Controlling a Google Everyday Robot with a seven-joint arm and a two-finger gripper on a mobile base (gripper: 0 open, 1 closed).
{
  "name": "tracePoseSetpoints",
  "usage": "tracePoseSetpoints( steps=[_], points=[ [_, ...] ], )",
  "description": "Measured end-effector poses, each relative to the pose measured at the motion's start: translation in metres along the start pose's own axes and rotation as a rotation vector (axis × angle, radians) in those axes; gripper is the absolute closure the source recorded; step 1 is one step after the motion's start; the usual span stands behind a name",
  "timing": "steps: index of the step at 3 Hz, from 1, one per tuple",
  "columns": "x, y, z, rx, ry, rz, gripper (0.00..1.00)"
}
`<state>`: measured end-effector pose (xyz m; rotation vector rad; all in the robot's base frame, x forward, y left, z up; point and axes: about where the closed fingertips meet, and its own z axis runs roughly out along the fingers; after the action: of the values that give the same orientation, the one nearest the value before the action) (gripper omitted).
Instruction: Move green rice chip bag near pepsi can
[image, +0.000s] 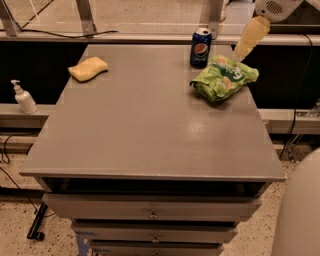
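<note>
As nearness is the aim, lying just beside pepsi can (201, 47): green rice chip bag (223, 77); hovering at its far corner: gripper (244, 49), grip: cannot tell.

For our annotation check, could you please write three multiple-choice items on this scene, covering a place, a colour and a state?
1. Where does the crinkly lime-green rice chip bag lie?
A) beside the dark blue pepsi can
B) at the near left corner
C) on the floor

2. What colour is the flat table top?
A) white
B) grey
C) red

3. How does the can stand?
A) tipped over
B) crushed
C) upright

A: the bag lies right of the can, with the gripper at its far edge.
B: plain grey surface.
C: silver top faces up.
</note>
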<state>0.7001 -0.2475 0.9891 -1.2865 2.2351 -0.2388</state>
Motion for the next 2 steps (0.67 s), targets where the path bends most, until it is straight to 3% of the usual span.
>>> tracePoseSetpoints(
  steps=[1,2],
  points=[
    [0.012,0.036,-0.052,-0.051,-0.048,0.027,0.00],
    [0.015,0.077,-0.121,-0.101,-0.139,0.041,0.00]
  ],
)
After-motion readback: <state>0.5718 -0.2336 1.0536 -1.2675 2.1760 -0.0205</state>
